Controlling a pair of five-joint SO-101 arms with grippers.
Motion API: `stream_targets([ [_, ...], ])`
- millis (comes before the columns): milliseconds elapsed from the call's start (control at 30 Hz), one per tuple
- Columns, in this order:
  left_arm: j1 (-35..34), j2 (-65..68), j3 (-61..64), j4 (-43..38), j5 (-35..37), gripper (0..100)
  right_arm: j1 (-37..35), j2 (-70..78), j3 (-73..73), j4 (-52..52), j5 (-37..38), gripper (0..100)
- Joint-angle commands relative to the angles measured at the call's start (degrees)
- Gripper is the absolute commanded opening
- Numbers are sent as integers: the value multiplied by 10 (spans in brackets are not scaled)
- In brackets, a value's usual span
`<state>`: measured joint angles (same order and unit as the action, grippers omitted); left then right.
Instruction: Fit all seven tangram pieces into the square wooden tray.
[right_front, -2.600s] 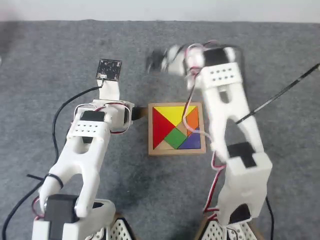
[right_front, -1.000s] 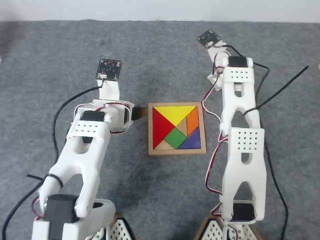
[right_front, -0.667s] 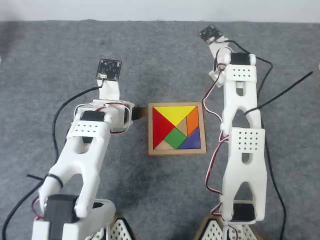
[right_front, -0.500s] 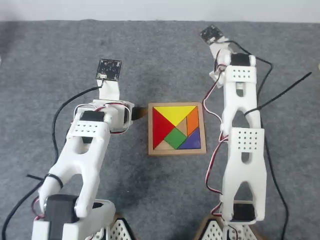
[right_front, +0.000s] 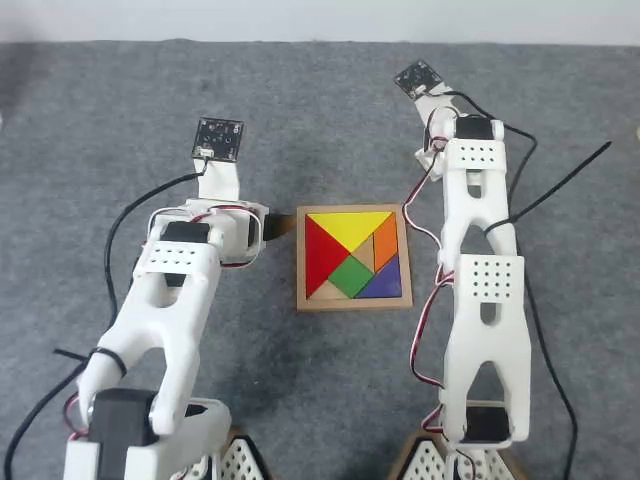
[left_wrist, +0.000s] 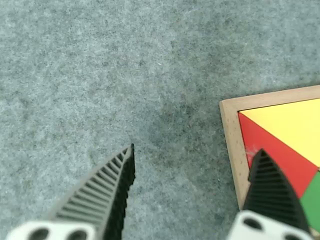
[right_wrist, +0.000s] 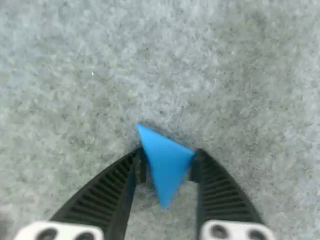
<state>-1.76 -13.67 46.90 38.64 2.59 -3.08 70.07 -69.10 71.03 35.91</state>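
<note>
Right jaws pinch the blue triangle (right_wrist: 165, 162) over the grey felt desk (right_front: 560, 80), far and right of the wooden tray (right_front: 303, 300). Left jaws hang spread at the tray's left rim. Carrying the triangle level and turning it to match the pale near-left gap should seat it.

The tray (right_front: 301, 262) lies on the desk (right_front: 300, 120) just right of the left pincer (left_wrist: 195, 150). The triangle piece (right_wrist: 166, 162) sits gripped in the right pincer (right_wrist: 167, 159), with the tray nearer and to the left of it.

White perforated arm shells (right_front: 487, 285), black ribbed tool fingers (left_wrist: 107, 192).
</note>
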Motion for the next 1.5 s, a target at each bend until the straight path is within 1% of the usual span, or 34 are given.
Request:
stream_targets([
  [0,-2,-4,-2,-11,-7,346,-6,-5,-23,-4,-1,27],
  [67,-2,-4,-2,-11,-7,346,-6,-9,-24,13,-1,29],
  [133,-2,-4,-2,-11,-7,346,-6,-14,-40,37,-1,7],
  [233,-2,-4,-3,-11,-7,346,-7,-22,-84,102,-1,9],
  [333,-2,-4,-3,-11,-7,346,-7,-29,-159,177,-6,8],
  [433,-2,-4,-3,-11,-7,346,-11,-31,-264,257,4,8],
  [467,-2,-4,-3,-11,-7,346,-20,-34,-280,282,27,8],
  [533,-2,-4,-3,-11,-7,346,-45,-55,-258,323,101,8],
  [633,-2,-4,-3,-11,-7,346,-72,-74,-227,319,113,8],
  [767,-2,-4,-3,-11,-7,346,-122,-83,-222,320,111,8],
  [867,-2,-4,-3,-12,-8,346,-150,-122,-200,324,107,8],
  [933,-2,-4,-3,-12,-8,346,-159,-176,-132,325,77,8],
  [1000,-2,-4,-4,-12,-8,346,-160,-255,-2,323,58,8],
  [1133,-2,-4,-4,-12,-8,346,-188,-425,280,318,69,9],
  [1233,-2,-4,-4,-12,-8,346,-246,-545,435,306,105,9],
  [1367,-2,-4,-4,-12,-8,346,-311,-662,609,222,105,9],
  [1467,-2,-4,-4,-12,-8,346,-338,-686,737,134,70,9],
])
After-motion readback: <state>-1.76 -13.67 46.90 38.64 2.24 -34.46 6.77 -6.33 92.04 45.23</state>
